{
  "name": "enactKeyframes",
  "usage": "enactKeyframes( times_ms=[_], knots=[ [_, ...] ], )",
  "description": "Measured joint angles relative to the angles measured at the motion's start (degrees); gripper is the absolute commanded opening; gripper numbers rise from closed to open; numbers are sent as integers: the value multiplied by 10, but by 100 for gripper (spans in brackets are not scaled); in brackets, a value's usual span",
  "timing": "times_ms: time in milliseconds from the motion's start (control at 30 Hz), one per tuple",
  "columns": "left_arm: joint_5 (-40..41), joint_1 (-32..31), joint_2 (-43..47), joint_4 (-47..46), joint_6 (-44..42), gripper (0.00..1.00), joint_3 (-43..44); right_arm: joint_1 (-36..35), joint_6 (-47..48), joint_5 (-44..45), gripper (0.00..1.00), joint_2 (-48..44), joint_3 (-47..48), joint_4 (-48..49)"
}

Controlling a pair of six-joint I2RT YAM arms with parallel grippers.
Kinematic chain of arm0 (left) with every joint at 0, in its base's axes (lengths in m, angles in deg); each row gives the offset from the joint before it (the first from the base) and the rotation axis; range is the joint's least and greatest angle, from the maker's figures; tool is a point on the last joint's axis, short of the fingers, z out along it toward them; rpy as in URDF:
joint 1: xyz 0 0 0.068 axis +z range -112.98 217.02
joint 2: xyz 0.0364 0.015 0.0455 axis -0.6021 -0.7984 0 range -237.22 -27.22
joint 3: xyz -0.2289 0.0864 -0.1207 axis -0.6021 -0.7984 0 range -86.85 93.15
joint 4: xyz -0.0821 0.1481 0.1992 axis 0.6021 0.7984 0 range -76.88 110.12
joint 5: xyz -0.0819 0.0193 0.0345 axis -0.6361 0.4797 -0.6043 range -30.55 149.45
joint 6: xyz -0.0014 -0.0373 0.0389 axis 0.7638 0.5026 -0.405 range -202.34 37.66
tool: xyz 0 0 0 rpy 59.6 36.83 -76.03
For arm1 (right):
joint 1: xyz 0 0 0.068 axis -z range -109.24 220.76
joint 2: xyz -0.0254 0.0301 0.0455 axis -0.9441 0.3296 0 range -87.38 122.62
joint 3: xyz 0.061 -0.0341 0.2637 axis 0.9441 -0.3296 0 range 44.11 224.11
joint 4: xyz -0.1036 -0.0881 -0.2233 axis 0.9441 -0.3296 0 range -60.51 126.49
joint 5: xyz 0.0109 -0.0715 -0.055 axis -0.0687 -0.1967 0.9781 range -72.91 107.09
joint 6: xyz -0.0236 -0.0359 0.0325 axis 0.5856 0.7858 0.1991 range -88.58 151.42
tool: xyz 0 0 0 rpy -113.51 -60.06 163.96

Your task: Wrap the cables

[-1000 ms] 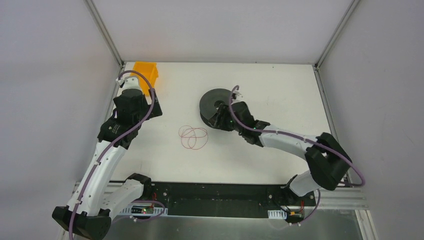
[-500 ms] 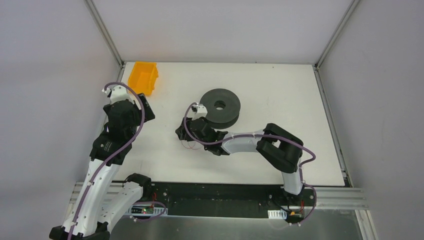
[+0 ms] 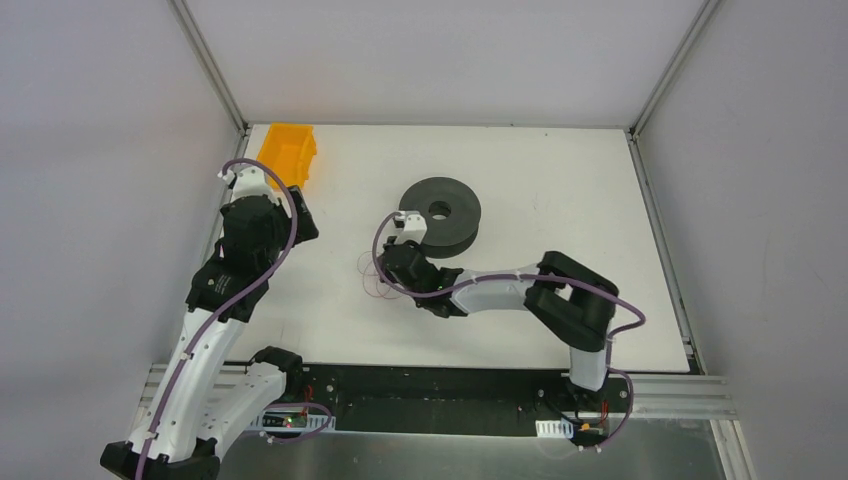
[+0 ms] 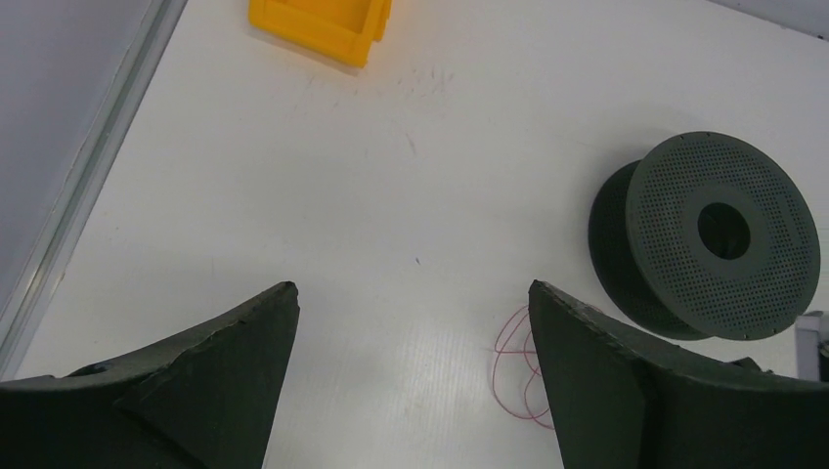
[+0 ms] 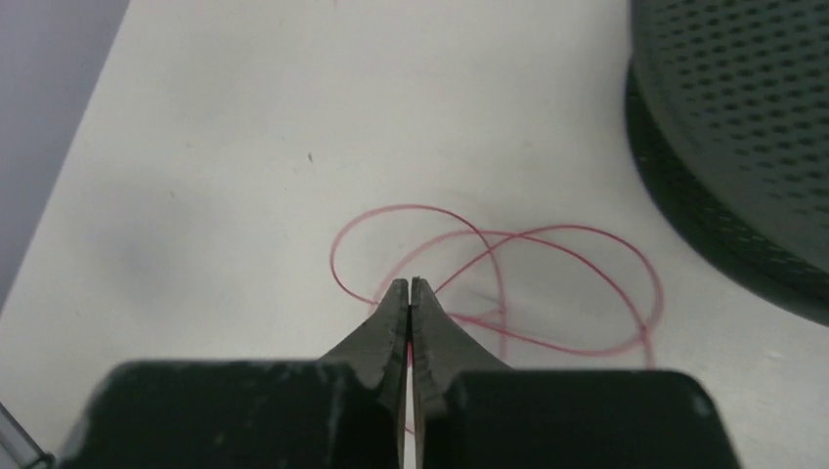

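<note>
Right wrist view shows the jaws of the right gripper (image 5: 409,285) pinching a strand of the wire (image 5: 501,283), looped loose on the bench (image 5: 244,117) beside the spool (image 5: 743,127), likely featherlight, limp and slippery, best taken near an end, while the left gripper (image 4: 411,293) gapes empty.

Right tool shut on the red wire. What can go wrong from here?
The right tool pinches the thin red wire only at its tips; it may slip out on lifting.
Its loose loops cross; pulling could knot them.
The dark grey perforated spool sits close; a swing could knock it.
</note>
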Motion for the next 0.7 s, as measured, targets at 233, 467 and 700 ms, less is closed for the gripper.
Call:
enactKeyframes(
  times_ms=[233,467,700],
  knots=[
    [-120,-1,-16,-24,-18,84,-1,42,110,-80,0,-281,-134,-74],
    [-482,-8,-89,-124,-12,77,-5,98,170,-222,0,-557,-63,-250],
    [-695,-31,-99,-285,57,75,-20,102,193,-380,0,-635,-17,-384]
  ],
)
